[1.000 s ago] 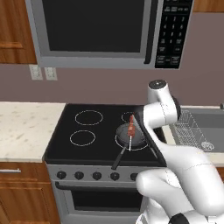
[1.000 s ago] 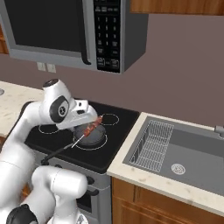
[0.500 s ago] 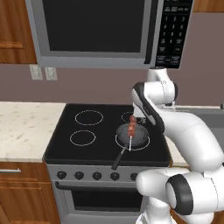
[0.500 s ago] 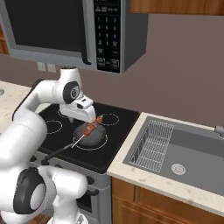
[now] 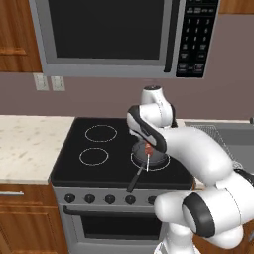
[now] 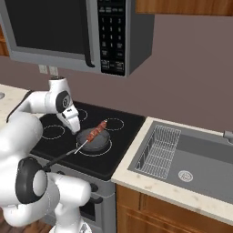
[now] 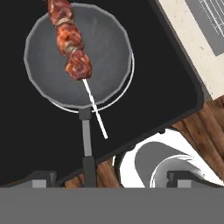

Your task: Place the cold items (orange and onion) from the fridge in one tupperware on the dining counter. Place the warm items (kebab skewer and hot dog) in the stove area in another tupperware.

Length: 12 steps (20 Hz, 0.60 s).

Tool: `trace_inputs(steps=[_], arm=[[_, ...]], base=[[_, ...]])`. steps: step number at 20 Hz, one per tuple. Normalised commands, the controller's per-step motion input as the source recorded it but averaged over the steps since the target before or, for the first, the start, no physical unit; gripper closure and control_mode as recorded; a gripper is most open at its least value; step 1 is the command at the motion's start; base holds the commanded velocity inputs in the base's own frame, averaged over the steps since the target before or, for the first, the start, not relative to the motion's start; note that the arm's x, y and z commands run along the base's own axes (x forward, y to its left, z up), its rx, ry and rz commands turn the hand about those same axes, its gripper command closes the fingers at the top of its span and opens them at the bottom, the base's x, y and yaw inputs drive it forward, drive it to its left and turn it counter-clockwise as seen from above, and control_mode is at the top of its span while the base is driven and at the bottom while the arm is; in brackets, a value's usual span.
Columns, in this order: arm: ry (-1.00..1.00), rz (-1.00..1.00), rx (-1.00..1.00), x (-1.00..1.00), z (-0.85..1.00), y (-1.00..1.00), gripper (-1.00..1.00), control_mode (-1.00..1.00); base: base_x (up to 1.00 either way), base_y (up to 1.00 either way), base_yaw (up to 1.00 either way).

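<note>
I hover over the kebab skewer (image 7: 70, 37) in the pan (image 7: 105, 48), jaws wide apart; next I lower onto it

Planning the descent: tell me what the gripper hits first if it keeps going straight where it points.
Probably the stovetop or the pan handle; the open gripper aims short of the kebab skewer. Depth is unclear.

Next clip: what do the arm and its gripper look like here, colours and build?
The arm is glossy white, made of rounded, bulbous links with dark grey discs at the joints, as on the shoulder cap in the right base view. No cables or markings are visible. The gripper shows two small dark grey, blocky fingertips in the hand view.
</note>
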Motion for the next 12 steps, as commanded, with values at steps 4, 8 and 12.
trace_inputs(steps=[4,8,12], arm=[[-0.1,0.02,0.0,0.43,-0.38,-0.29,-1.0,-1.0],[0.0,0.11,0.0,0.35,-0.11,-0.69,-1.0,-1.0],[0.0,0.19,0.0,0.26,-0.3,-0.59,-1.0,-1.0]], base=[[0.0,0.0,0.0],[0.0,0.0,0.0],[0.0,0.0,0.0]])
